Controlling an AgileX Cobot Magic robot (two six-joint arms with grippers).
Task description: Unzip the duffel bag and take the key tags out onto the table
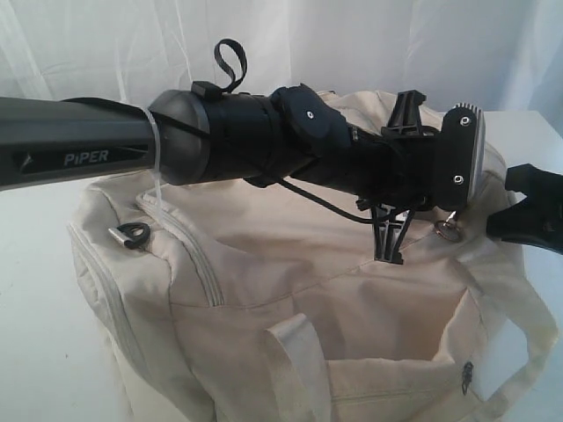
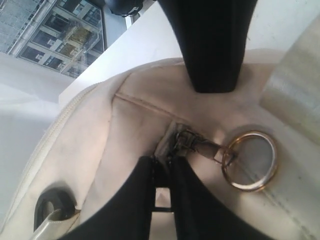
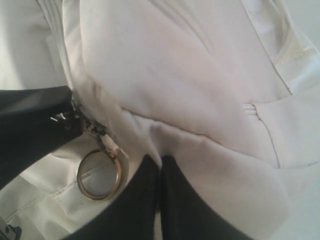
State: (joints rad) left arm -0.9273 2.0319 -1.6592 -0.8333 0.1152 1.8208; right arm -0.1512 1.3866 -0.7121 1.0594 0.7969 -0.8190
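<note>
The cream duffel bag [image 1: 290,290] lies zipped shut on the white table [image 1: 31,290]. My left gripper [image 1: 388,251] reaches across over the bag's top. In the left wrist view its fingers [image 2: 135,200] are shut on the dark zipper pull [image 2: 184,141], whose bare metal ring [image 2: 250,160] lies loose on the fabric. My right gripper [image 1: 494,230] comes in from the right. In the right wrist view it [image 3: 160,160] is shut on a fold of bag fabric [image 3: 200,145] beside the ring [image 3: 99,174]. The key tags are hidden.
A metal D-ring [image 1: 132,233] sits at the bag's left end beside a second zip line [image 1: 198,255]. A strap handle [image 1: 295,369] and a small side zipper pull [image 1: 466,376] are at the front. A white curtain [image 1: 369,35] hangs behind.
</note>
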